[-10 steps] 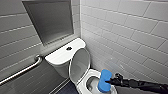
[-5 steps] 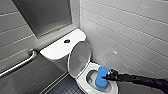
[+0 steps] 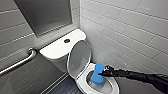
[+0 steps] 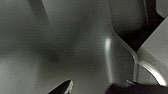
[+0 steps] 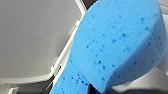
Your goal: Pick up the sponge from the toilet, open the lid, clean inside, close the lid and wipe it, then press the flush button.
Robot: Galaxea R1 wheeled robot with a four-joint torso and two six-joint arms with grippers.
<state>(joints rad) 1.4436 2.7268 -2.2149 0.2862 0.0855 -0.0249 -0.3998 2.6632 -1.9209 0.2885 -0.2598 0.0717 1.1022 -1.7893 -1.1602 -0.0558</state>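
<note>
Blue sponge point(image 3: 96, 75) is pinched at its waist by the right gripper point(image 3: 101, 73), fingers pressed onto it from the right side. The black right arm point(image 3: 140, 76) reaches in from the near right. The sponge hangs upright in the bowl opening of the toilet point(image 3: 81, 83), partly above the rim line; whether it touches the ceramic cannot be told. In the right wrist view its pored face covers much of the picture.

Dark floor point(image 3: 66, 88) lies to the near left of the bowl.

Lid point(image 3: 78, 58) stands raised just behind the bowl, leaning back toward the tank point(image 3: 60, 47) and hiding the tank's front right corner. Flush button point(image 3: 66, 40) sits in the middle of the tank top, well apart from the sponge.

A metal grab bar point(image 3: 18, 63) runs along the left wall. A grey recessed panel point(image 3: 46, 15) is set in the far wall above the tank. White tiles point(image 3: 130, 30) close the right side, near the arm.

Left gripper point(image 4: 97, 87): two dark tips stand spread before a pale grey surface, nothing between them.
</note>
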